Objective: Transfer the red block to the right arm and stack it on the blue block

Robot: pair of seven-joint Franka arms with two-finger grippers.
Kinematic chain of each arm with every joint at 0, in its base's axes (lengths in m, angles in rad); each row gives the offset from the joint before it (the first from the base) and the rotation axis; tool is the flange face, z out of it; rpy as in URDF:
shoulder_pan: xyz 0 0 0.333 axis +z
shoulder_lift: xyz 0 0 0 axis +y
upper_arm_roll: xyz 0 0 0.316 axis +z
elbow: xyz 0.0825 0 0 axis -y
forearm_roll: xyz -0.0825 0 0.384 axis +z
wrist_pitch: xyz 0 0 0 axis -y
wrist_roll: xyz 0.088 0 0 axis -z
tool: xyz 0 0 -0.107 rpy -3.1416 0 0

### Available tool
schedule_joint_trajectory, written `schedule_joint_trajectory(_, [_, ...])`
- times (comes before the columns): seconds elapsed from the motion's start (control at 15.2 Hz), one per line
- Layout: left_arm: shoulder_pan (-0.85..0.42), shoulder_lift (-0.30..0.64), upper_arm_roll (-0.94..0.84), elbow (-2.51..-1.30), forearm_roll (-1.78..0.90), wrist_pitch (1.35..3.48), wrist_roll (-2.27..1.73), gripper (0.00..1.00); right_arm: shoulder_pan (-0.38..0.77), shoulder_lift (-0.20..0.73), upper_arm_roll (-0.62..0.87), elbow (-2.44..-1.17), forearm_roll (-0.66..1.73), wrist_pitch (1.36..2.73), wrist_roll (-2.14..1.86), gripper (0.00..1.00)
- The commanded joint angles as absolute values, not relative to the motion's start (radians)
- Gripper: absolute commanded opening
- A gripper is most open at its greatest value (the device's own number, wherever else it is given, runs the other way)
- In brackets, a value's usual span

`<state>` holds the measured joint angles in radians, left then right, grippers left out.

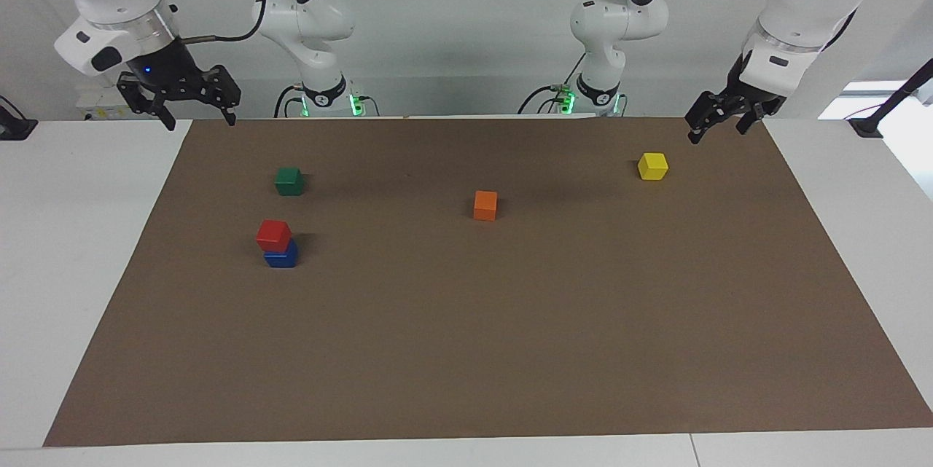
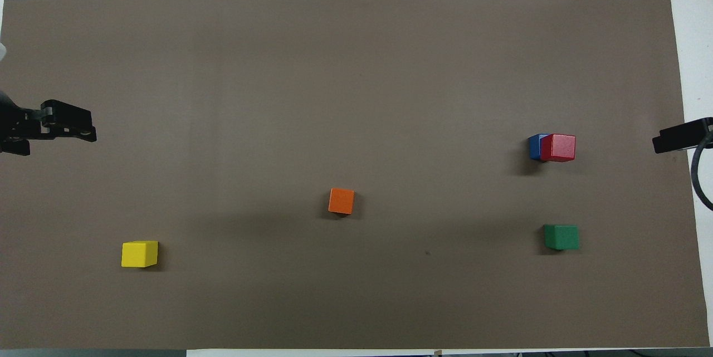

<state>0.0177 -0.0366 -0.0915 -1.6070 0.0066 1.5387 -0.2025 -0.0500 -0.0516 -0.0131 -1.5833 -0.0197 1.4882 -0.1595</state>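
The red block (image 1: pixel 273 234) sits on top of the blue block (image 1: pixel 281 258), slightly offset, toward the right arm's end of the mat. In the overhead view the red block (image 2: pixel 558 147) covers most of the blue block (image 2: pixel 535 145). My right gripper (image 1: pixel 201 121), with the blue wrist light, is open and empty. It hangs by the middle of the mat's right-hand end, well apart from the stack. My left gripper (image 1: pixel 717 133) is open and empty. It waits over the middle of the mat's other end.
A green block (image 1: pixel 289 181) lies nearer to the robots than the stack. An orange block (image 1: pixel 485 205) is mid-mat. A yellow block (image 1: pixel 652 165) is toward the left arm's end. A brown mat (image 1: pixel 466 350) covers the white table.
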Motion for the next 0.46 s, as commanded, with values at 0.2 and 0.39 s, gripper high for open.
schedule_joint_trajectory(0.2, [0.014, -0.049, -0.091, -1.614, 0.021, 1.526, -0.216, 1.00, -0.063, -0.037, -0.009, -1.568, -0.005, 1.466, -0.164, 1.00])
schedule_joint_trajectory(0.39, [0.014, -0.049, -0.091, -1.614, 0.021, 1.526, -0.216, 1.00, -0.064, -0.038, -0.009, -1.566, -0.009, 1.466, -0.164, 1.00])
